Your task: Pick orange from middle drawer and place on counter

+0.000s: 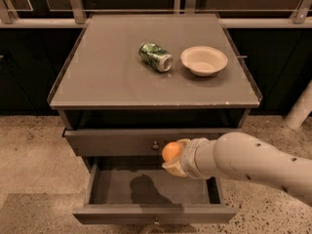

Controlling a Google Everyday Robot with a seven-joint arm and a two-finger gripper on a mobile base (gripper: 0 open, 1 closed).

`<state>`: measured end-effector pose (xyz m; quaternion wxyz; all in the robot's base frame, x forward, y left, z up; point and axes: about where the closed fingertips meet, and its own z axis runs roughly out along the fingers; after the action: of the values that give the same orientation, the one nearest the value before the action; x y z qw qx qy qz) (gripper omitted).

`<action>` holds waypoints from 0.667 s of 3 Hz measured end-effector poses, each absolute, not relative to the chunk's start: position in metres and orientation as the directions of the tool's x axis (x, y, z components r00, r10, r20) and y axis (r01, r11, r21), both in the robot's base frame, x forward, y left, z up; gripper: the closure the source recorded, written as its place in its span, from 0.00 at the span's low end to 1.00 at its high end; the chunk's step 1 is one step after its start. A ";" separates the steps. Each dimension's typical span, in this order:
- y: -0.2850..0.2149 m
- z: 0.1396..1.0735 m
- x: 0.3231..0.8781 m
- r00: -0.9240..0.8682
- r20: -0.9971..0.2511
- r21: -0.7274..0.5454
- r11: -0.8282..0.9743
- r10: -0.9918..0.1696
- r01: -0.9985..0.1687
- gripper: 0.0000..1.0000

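Camera view: my end effector (175,155) grips the orange (170,151) between its fingers, just above the open middle drawer (122,213) and in front of the shut top drawer (112,143). I judge the pick done and the placing left, as the fruit hangs below the bench (107,77). A tipped green can (155,56) and a cream bowl (204,60) lie toward the back right, and the bench's front edge overhangs the way up.

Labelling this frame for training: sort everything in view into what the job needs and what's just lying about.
Job: orange, clamped in the gripper over the open middle drawer; counter, where it goes.
Lying about: can on its side and bowl, both on the counter; shut upper drawer.
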<state>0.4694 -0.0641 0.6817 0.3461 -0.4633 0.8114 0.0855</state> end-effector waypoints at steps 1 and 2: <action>-0.096 0.732 0.464 -0.287 -0.663 -0.265 0.574 -0.692 -0.774 1.00; -0.096 0.732 0.464 -0.287 -0.663 -0.265 0.574 -0.692 -0.775 1.00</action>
<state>0.4637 -0.0957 0.7318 0.3832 -0.4581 0.8002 0.0540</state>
